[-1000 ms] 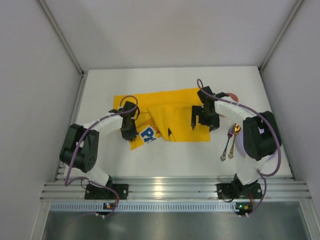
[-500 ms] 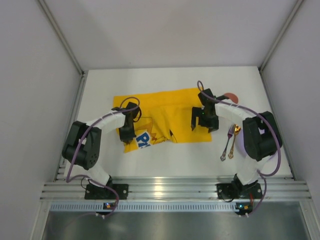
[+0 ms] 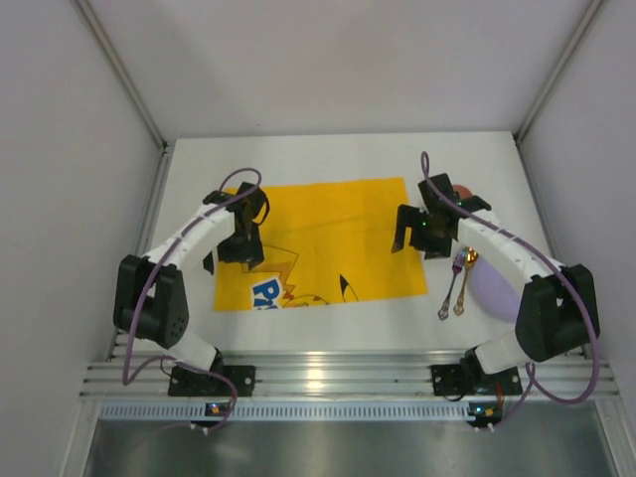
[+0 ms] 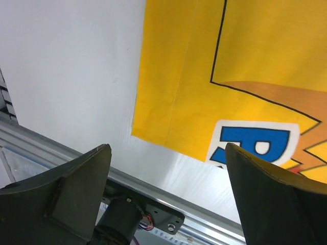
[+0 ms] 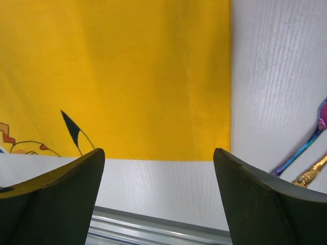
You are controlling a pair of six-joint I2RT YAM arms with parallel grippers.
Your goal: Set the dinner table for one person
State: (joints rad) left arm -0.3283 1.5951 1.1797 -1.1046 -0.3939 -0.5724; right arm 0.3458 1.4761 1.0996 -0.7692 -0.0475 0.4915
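Observation:
The yellow printed placemat (image 3: 328, 238) lies spread flat on the white dinner table (image 3: 328, 159). My left gripper (image 3: 234, 248) hangs open over the mat's left part, holding nothing. In the left wrist view the mat's near left corner (image 4: 153, 127) and blue print show between its fingertips (image 4: 167, 148). My right gripper (image 3: 412, 237) is open above the mat's right edge; its fingertips (image 5: 158, 151) frame the mat's near right corner (image 5: 214, 148). An iridescent fork (image 3: 450, 286) and a gold spoon (image 3: 464, 283) lie right of the mat, and both the fork (image 5: 306, 145) and the spoon (image 5: 311, 174) show in the right wrist view.
A lilac plate (image 3: 492, 290) sits at the right, partly under my right arm. A small red-orange thing (image 3: 463, 189) peeks out behind the right wrist. Grey walls close in the table on three sides. The aluminium rail (image 3: 338, 376) runs along the near edge.
The crumpled placemat now lies flat and unfolded. My left gripper opened and let go of the cloth, moving back and to the left. The right gripper shifted slightly right.

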